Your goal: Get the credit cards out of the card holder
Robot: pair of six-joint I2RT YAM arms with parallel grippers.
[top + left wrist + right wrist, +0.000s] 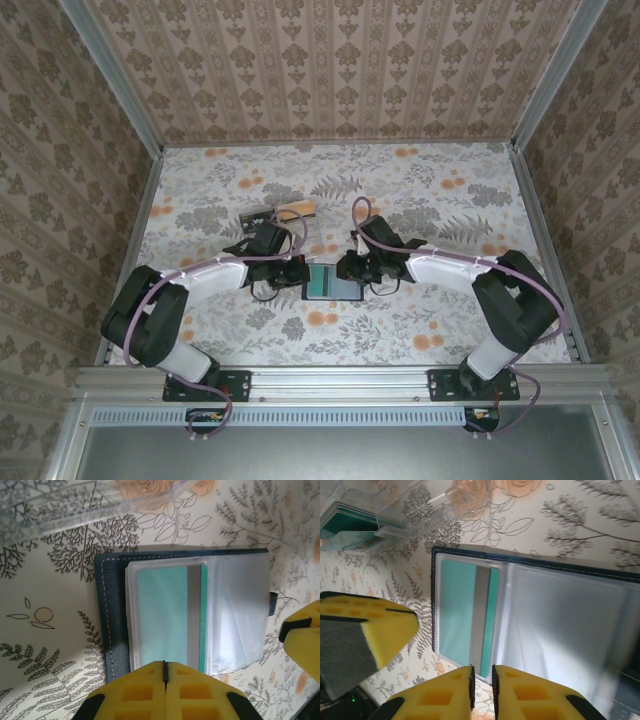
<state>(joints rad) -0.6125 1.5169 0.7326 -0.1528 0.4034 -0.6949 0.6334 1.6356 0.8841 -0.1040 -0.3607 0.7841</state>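
Left end effector [165, 665], pads together, over hidden edge of card holder [113, 630].

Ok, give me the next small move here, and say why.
Probably pinch the right gripper fully onto the near edge of the teal card. The card holder lies open with that card tucked in it, the right jaws stand a slit apart at that edge, and the left gripper is shut at the holder's edge beside it.
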